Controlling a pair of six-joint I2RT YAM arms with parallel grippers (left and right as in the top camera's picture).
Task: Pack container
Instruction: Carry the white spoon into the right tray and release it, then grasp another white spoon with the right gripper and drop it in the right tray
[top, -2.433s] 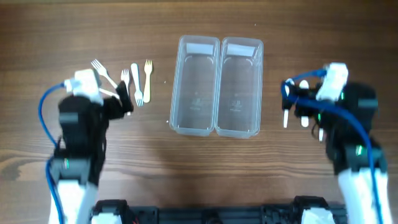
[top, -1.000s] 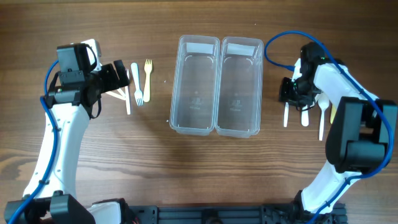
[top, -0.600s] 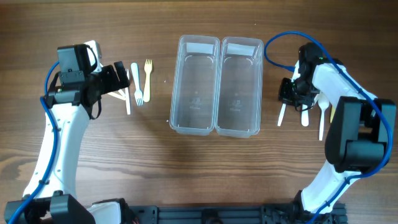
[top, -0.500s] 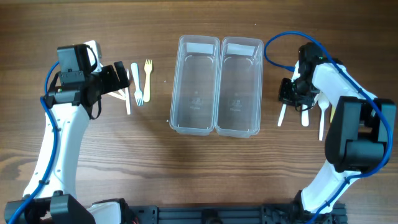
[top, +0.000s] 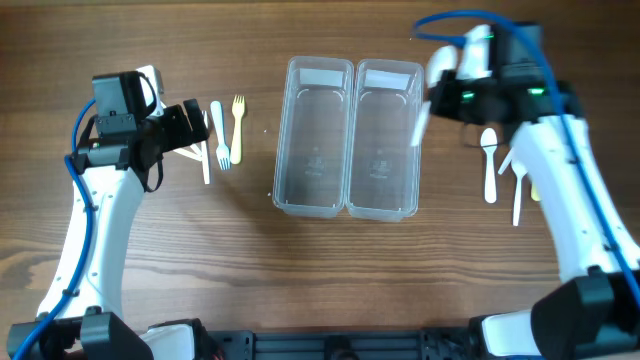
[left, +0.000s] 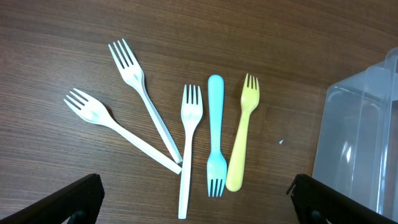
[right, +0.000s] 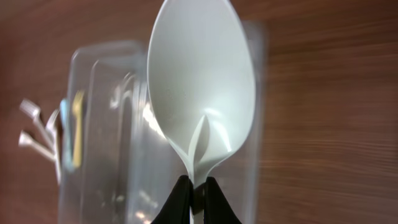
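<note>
**State of the station**

1. Two clear containers stand side by side, touching, at the centre of the counter (top: 300, 270): the left container (top: 318, 140) and the right container (top: 386, 140). No utensil is visible in either.

2. The right arm (top: 560, 150) reaches in from the lower right of the overhead frame. The right jaws are clamped together on the thin handle of a white spoon (right: 202, 93), with the bowl pointing away from the wrist. This grip leaves the bowl end free to enter the container first. From overhead, the spoon hangs along the right wall of the right container. Whether it is inside the rim or just outside it cannot be determined.

3. Other spoons (top: 489, 168) lie on the counter to the right of the containers, apart from them.

4. The left arm (top: 100, 210) is at the left of the frame. The left jaws stand wide apart and hold nothing. They are poised above five forks (left: 214, 134), three white, one blue and one yellow, which lie together just left of the left container. The spread suits a descent onto one handle.

**Assessment**

Packing is judged to be at an early stage, with the spoon about to be placed.
</note>
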